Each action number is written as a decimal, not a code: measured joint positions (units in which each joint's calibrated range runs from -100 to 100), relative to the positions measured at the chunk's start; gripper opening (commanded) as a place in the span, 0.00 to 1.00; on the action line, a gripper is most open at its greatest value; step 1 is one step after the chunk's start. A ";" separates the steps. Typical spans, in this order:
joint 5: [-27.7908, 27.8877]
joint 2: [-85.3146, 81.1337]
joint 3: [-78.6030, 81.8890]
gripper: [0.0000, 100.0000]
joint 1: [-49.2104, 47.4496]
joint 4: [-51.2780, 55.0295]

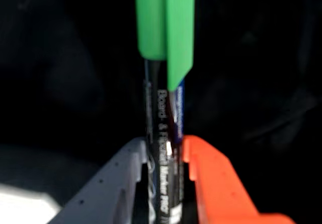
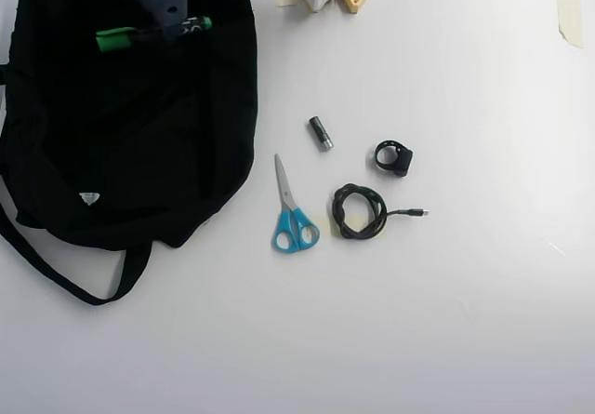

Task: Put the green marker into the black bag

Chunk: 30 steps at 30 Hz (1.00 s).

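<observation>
A: What do I have on the wrist view?

B: I see the claw closed on the green marker, grey finger on the left, orange finger on the right, both pressed against the black barrel. The green cap sticks out past the fingertips, and behind it everything is dark fabric.

A: And from overhead, going left to right?

B: My claw sits over the upper part of the black bag, with the marker lying crosswise in it, cap to the left of the claw. The bag spreads below and to both sides of the claw, its strap trailing lower left. Well to the right of the claw and lower on the white worktop lie blue scissors, a small battery, a coiled cable and a black ring.
</observation>
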 measured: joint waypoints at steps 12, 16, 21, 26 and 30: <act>-1.32 24.74 -21.23 0.24 4.11 7.39; -2.78 5.98 -21.54 0.24 -3.09 14.68; -3.17 -9.22 -21.62 0.06 -27.99 17.17; -5.32 -22.25 -21.62 0.02 -47.32 18.63; -9.47 -29.06 -17.69 0.02 -51.14 19.06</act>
